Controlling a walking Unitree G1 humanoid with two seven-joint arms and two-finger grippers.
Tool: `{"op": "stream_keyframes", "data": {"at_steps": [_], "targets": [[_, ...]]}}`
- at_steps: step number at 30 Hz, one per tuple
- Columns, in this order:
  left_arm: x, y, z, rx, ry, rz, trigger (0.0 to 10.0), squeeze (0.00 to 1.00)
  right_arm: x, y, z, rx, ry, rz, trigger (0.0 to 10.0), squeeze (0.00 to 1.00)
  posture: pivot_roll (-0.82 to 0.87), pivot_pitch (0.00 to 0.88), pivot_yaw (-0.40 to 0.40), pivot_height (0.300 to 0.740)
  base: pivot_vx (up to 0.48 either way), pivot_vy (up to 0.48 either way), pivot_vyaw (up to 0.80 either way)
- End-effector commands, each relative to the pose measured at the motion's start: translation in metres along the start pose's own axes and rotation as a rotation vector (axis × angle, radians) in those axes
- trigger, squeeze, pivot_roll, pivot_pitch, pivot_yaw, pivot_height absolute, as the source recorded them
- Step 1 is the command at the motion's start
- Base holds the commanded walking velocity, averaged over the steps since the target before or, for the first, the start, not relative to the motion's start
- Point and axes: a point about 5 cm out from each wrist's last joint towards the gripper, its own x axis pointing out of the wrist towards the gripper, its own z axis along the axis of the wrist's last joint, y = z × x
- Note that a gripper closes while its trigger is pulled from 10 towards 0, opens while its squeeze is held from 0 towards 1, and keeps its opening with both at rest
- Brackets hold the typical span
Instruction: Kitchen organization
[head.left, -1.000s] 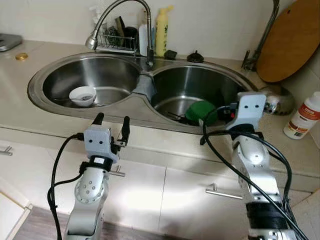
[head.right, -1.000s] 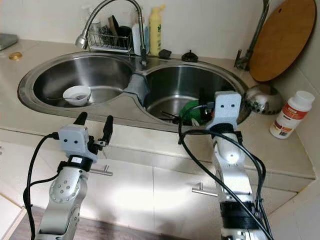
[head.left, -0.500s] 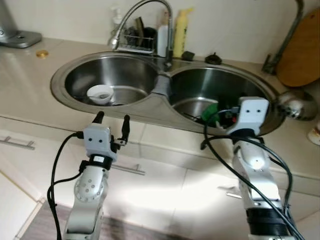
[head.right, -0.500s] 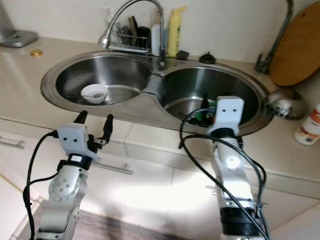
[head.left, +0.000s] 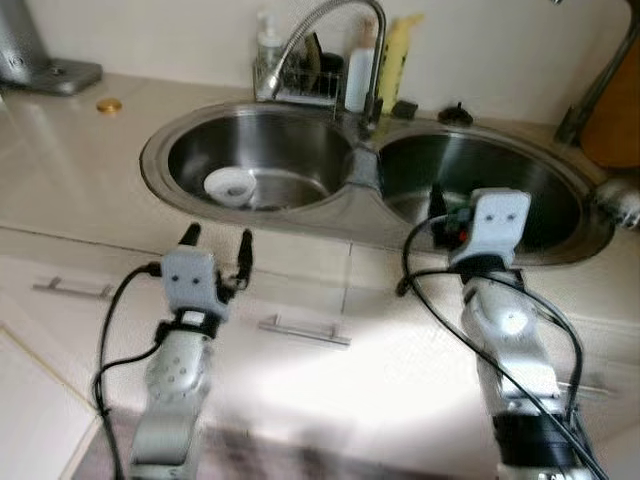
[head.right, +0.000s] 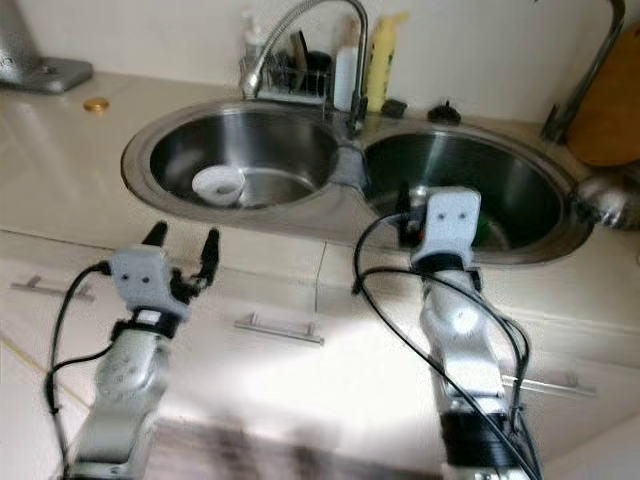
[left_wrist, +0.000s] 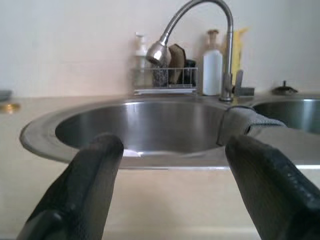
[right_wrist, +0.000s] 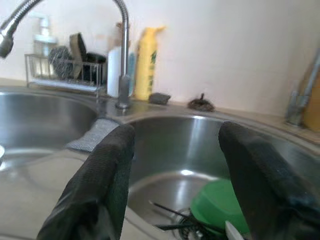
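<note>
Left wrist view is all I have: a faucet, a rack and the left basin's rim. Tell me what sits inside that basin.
Observer: A white bowl sits on the floor of the left basin.
Operator: Report what is in the right basin.
Observer: A green item lies low in the right basin, with dark utensils beside it; I cannot tell what they are.
Operator: Give me the right end effector's position and state.
Observer: The right end effector is open, held at the front rim of the right basin.
Operator: Now the left one.
Observer: The left end effector is open too, held in front of the counter edge, below the left basin.
</note>
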Motion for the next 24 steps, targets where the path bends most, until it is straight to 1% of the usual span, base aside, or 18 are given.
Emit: {"op": "stream_keyframes", "data": {"at_steps": [1,4,11,12,19,24], "targets": [[0.0010,0.0029,0.0029,0.010,-0.007,0.004,10.0,0.00,0.0023,0.0009,0.0074,0.014,-0.025,-0.005,10.0,0.00,0.09,0.000,-0.043,0.740,0.000,0.480,0.00],[0.0012,0.0028,0.0026,0.010,-0.007,0.004,10.0,0.00,0.0025,0.0004,0.0077,0.015,-0.025,-0.009,10.0,0.00,0.09,0.000,-0.044,0.740,0.000,0.480,-0.35],[0.0016,0.0034,0.0026,0.010,-0.008,0.003,10.0,0.00,0.0006,-0.0025,0.0074,0.012,-0.020,-0.031,10.0,0.00,0.09,0.000,-0.041,0.740,0.000,0.414,-0.80],[0.0016,0.0037,0.0026,0.010,-0.008,0.003,10.0,0.00,0.0001,-0.0028,0.0070,0.013,-0.018,-0.034,10.0,0.00,0.09,0.000,-0.039,0.740,0.000,0.000,-0.80],[0.0014,0.0038,0.0032,0.018,-0.014,-0.002,10.0,0.00,-0.0017,-0.0028,0.0063,0.012,-0.015,-0.035,10.0,0.00,0.09,0.000,-0.039,0.740,0.000,0.000,0.00],[0.0013,0.0034,0.0035,0.022,-0.018,-0.001,10.0,0.00,-0.0032,-0.0034,0.0068,0.005,-0.019,-0.035,10.0,0.00,0.09,0.000,-0.040,0.740,0.000,0.000,-0.80]]}}
